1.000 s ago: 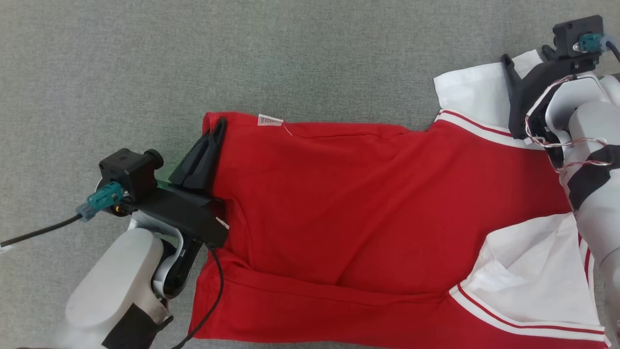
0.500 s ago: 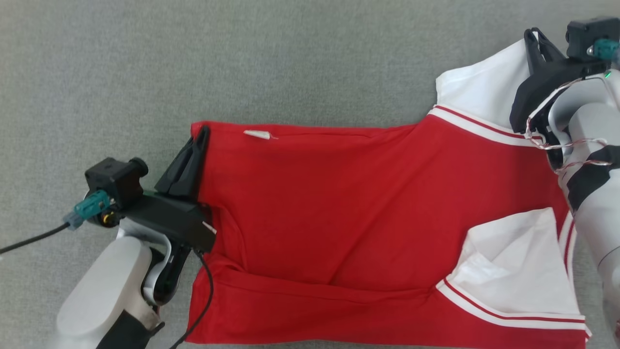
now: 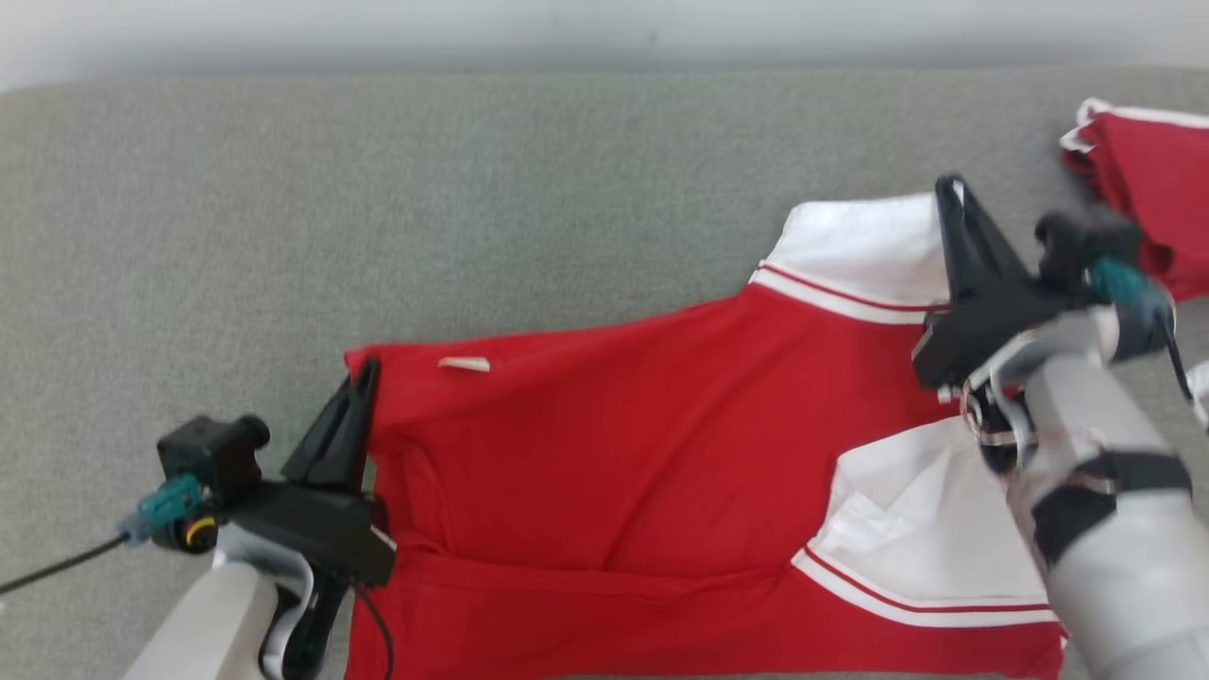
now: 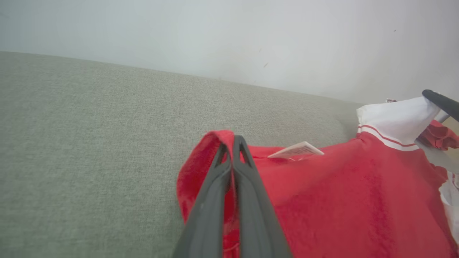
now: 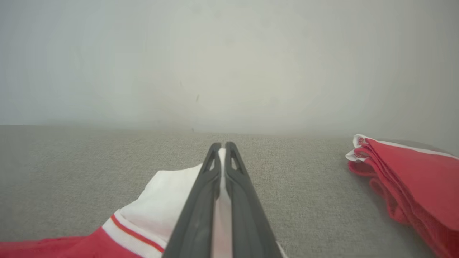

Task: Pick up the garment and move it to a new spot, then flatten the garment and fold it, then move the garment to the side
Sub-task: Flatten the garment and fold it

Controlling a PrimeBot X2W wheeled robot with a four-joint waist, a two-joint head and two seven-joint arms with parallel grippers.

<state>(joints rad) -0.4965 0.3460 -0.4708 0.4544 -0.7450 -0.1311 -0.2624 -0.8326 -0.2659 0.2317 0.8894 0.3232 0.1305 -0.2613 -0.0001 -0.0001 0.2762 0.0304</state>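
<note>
The garment (image 3: 623, 463) is a red shirt with white, red-striped sleeves, stretched across the grey surface between my two arms. My left gripper (image 3: 366, 368) is shut on its red hem corner at the left, and the cloth (image 4: 204, 157) folds over the tips of my left gripper (image 4: 233, 138). My right gripper (image 3: 947, 186) is shut on the white sleeve (image 3: 869, 241) at the upper right. In the right wrist view that sleeve (image 5: 168, 193) runs between the closed fingers of my right gripper (image 5: 222, 145). A white label (image 3: 465, 364) sticks out near the hem.
A second red garment (image 3: 1148, 194) lies bunched at the far right, also seen folded in the right wrist view (image 5: 412, 182). A pale wall (image 3: 604, 33) stands behind the grey padded surface (image 3: 283, 208), which stretches bare to the left and back.
My right gripper has closed on the white sleeve and lifted it. The head camera has tilted up, bringing the wall and the second garment into view. The left grip holds.
</note>
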